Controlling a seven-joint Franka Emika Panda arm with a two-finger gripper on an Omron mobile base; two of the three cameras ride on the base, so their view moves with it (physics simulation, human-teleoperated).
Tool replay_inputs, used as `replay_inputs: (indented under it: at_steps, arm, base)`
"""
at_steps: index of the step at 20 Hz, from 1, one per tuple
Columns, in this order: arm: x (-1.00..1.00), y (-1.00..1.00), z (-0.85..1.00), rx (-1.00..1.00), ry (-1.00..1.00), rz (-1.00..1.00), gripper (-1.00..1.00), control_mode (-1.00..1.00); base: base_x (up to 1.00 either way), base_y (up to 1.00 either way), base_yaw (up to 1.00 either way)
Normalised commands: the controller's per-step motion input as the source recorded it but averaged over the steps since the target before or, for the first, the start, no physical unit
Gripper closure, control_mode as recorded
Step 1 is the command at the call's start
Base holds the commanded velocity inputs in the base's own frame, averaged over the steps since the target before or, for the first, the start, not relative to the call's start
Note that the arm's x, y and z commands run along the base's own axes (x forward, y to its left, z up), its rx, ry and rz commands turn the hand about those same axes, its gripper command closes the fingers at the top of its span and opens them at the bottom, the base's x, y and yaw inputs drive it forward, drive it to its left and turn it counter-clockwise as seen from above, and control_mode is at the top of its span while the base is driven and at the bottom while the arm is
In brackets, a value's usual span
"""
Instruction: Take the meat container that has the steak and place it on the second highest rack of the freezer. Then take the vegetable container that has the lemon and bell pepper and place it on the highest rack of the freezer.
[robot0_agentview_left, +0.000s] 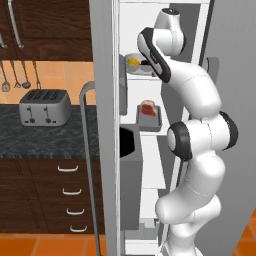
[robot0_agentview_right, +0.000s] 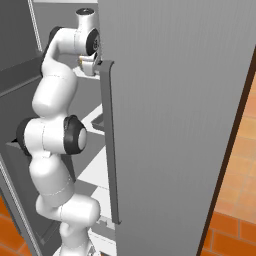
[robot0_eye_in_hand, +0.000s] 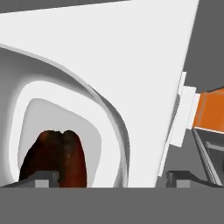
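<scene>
The freezer (robot0_agentview_left: 200, 30) stands open with my arm reaching into its upper part. On the highest rack sits the vegetable container (robot0_agentview_left: 134, 70), holding the lemon (robot0_agentview_left: 132, 61) and the bell pepper (robot0_agentview_left: 145, 63). One rack lower, the meat container (robot0_agentview_left: 150, 122) carries the steak (robot0_agentview_left: 148, 109). In the hand view my gripper (robot0_eye_in_hand: 111, 178) is open. Its fingertips (robot0_eye_in_hand: 41, 178) stand wide apart on either side of the vegetable container's thick wall (robot0_eye_in_hand: 118, 144), not touching it. The dark red bell pepper (robot0_eye_in_hand: 57, 157) lies inside that wall.
The freezer door (robot0_agentview_left: 102, 125) with its long handle (robot0_agentview_left: 87, 165) hangs open left of the arm. Beyond it, a toaster (robot0_agentview_left: 45, 107) stands on a dark counter (robot0_agentview_left: 50, 140) over wooden drawers (robot0_agentview_left: 70, 195). The other door (robot0_agentview_right: 170, 125) walls off the right side.
</scene>
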Motion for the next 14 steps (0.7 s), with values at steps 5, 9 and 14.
replay_inputs:
  at_steps: [5,9,14]
  arm:
    - [-0.32,0.09,0.00,-0.03,-0.32,0.00,-1.00,-1.00]
    - [-0.39,0.08,0.08,-0.03,-0.36,0.00,-1.00,-1.00]
    - [-0.86,0.00,0.30,0.04,-0.03,0.04,-1.00,-1.00]
  base:
    - [0.00,0.00,0.00]
    - [0.00,0.00,0.00]
    - [0.00,0.00,0.00]
